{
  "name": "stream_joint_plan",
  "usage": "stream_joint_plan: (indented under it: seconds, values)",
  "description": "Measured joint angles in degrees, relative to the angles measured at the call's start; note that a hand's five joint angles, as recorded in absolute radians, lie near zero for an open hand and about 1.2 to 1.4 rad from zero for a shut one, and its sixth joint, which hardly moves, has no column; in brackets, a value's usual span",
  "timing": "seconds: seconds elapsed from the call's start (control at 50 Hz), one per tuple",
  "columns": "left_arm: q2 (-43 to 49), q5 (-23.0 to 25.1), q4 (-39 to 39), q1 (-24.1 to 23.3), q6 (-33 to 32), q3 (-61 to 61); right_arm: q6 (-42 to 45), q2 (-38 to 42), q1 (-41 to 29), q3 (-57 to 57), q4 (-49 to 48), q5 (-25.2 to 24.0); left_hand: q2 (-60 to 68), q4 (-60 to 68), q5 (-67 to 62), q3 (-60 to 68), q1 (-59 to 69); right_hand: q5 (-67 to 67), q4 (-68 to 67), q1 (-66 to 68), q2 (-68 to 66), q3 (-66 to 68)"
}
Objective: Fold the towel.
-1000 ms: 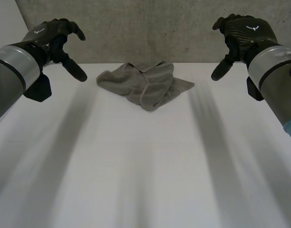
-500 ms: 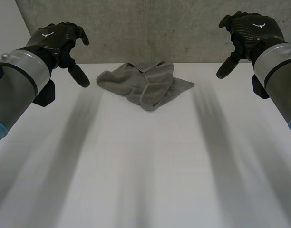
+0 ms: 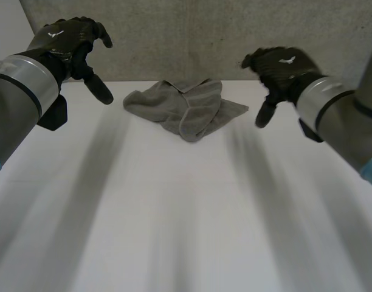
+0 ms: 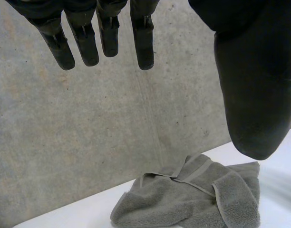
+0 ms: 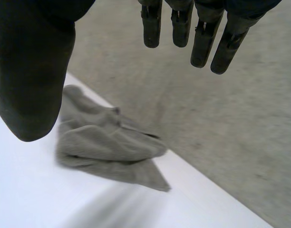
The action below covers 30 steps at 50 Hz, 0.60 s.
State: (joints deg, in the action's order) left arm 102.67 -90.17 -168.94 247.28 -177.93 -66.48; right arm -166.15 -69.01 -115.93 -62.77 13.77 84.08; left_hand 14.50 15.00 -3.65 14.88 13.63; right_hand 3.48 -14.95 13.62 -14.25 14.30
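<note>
right hand [image 3: 284,68] nearer towel [image 3: 187,108], lower

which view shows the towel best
Head view: the whole towel lies crumpled on the table, nothing in front of it. The left wrist view has it partly out of frame; the right wrist view shows it side-on, nearly whole.

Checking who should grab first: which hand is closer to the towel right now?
Right, narrowly. The right hand hovers just off the towel, at its right corner, fingers open; the left hand hangs farther off its left edge, also open.
</note>
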Motion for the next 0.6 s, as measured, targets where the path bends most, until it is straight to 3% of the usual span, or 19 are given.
stream_joint_plan:
  seconds: [0.26,0.48,0.6]
  values:
    - [1.4,-0.1,-0.7,0.1,0.1,-0.1,1.8,22.0,-7.0,16.5,-10.0,-0.5,0.0,0.0,0.0,0.0,0.0,0.0,0.0,0.0,0.0,0.0]
    - [3.2,-0.1,-1.8,0.3,0.1,-0.2,3.9,48.6,-9.6,46.6,-10.5,-0.9,0.0,0.0,0.0,0.0,0.0,0.0,0.0,0.0,0.0,0.0]
    - [3.6,-0.1,-2.0,0.3,0.1,-0.2,7.7,56.8,-9.7,56.5,-9.7,-1.8,0.0,0.0,0.0,0.0,0.0,0.0,0.0,0.0,0.0,0.0]
